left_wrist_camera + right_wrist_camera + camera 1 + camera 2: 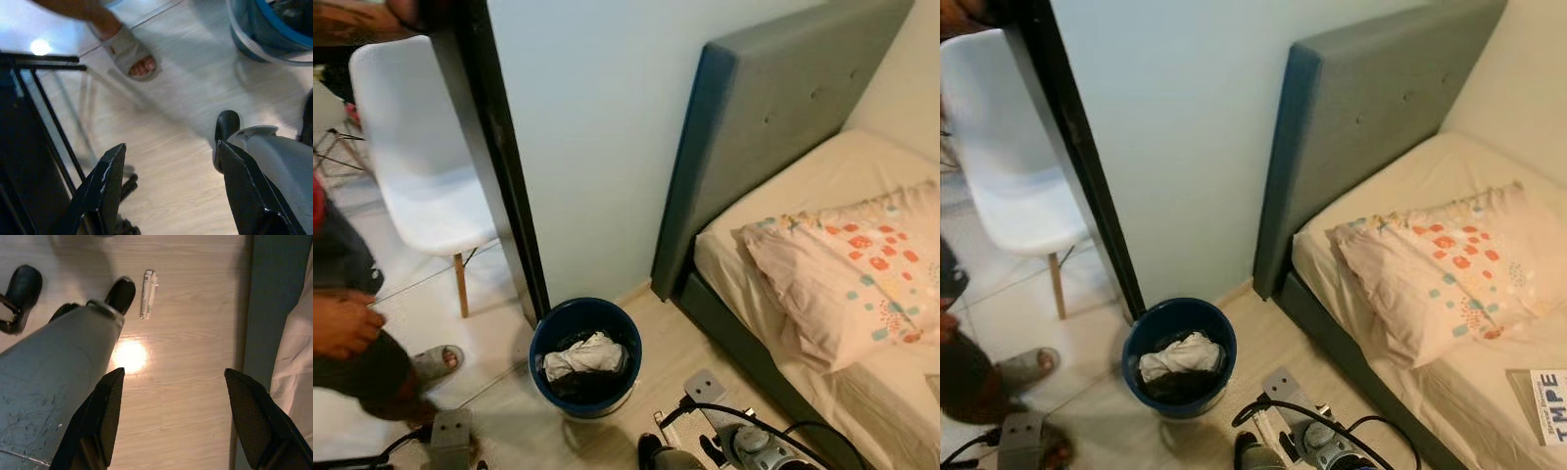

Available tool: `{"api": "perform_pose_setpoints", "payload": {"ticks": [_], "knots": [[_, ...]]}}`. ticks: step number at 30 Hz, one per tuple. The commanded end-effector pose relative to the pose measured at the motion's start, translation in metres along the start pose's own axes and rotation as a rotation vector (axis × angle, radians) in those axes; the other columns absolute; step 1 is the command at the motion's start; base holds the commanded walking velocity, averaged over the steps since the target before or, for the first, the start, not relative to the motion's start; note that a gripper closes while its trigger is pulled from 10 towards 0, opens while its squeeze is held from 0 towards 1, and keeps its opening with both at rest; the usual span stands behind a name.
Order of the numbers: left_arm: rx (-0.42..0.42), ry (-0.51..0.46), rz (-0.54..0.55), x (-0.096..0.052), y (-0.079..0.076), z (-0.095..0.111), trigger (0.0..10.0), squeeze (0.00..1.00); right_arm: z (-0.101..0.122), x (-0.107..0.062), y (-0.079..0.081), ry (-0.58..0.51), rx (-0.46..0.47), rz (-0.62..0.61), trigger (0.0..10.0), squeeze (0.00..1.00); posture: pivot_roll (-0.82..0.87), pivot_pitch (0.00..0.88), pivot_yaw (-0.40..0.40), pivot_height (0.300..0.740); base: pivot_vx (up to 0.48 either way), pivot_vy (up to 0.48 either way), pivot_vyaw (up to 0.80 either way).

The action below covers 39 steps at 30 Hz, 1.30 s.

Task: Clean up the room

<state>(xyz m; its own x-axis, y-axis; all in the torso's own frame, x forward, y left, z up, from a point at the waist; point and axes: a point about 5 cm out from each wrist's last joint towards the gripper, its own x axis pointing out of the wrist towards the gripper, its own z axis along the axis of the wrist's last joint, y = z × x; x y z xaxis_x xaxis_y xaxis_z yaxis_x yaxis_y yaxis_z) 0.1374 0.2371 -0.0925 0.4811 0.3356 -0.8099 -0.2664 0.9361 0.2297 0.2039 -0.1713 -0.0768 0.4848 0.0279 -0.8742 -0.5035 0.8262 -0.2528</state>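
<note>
Blue bin holding crumpled white cloth stands on wood floor beside bed; left tool and right tool both spread wide, empty, above floor.

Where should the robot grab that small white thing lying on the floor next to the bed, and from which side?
Grip the small white strip across its narrow middle, coming straight down from above. It lies flat on the wooden floor, long and thin, so the right claw, hanging open above the floor, should straddle its short width. Bare floor on the right side leaves room for a finger, but a black foot of my base stands close on the left.
</note>
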Motion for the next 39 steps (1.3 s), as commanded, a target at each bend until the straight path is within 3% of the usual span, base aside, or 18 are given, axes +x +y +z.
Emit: {"api": "perform_pose_setpoints", "payload": {"ticks": [1,39], "knots": [[0.010,0.020,-0.005,-0.001,-0.001,-0.004,10.0,0.00,-0.005,0.000,0.000,0.021,-0.002,0.000,10.0,0.00,-0.01,0.004,0.025,0.740,-0.356,0.000,0.00],[0.055,0.008,-0.049,-0.001,-0.012,-0.001,10.0,0.00,-0.008,0.000,0.001,0.031,-0.003,-0.003,10.0,0.00,-0.01,0.024,0.039,0.740,-0.352,0.000,0.00]]}}
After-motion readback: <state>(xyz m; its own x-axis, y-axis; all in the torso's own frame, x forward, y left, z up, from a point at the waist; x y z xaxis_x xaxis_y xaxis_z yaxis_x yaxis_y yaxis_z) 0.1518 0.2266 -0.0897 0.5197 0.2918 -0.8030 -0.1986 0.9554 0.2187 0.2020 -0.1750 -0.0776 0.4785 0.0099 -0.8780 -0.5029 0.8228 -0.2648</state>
